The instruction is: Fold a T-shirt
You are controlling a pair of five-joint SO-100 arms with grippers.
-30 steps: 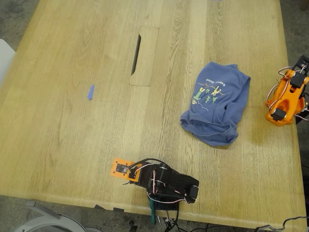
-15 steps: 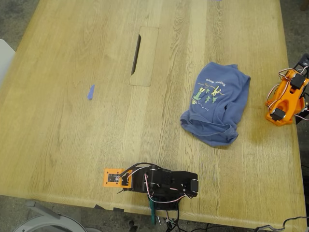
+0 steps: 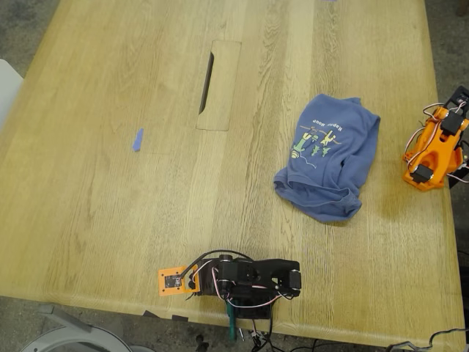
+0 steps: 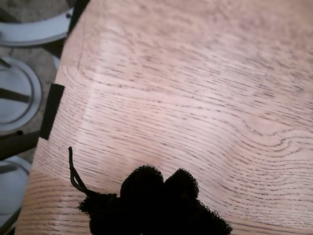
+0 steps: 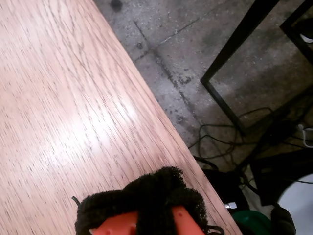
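The blue-purple T-shirt lies loosely folded in a compact bundle on the wooden table, toward the exterior view's right, with its yellow-green print facing up. It does not show in either wrist view. My first gripper, on the black arm, lies low at the table's near edge, far from the shirt. Its black foam pads are together with nothing between them. My second gripper, on the orange arm, is folded back at the table's right edge, just clear of the shirt. Its foam-covered fingers are together and empty.
A rectangular inset panel with a dark slot sits in the middle of the table. A small blue tape scrap lies to its left. A grey chair base stands below the near corner. Cables lie on the floor past the right edge.
The black arm has folded down, and my first gripper has moved toward the table's near edge and slightly left. The orange arm and the T-shirt have hardly moved.
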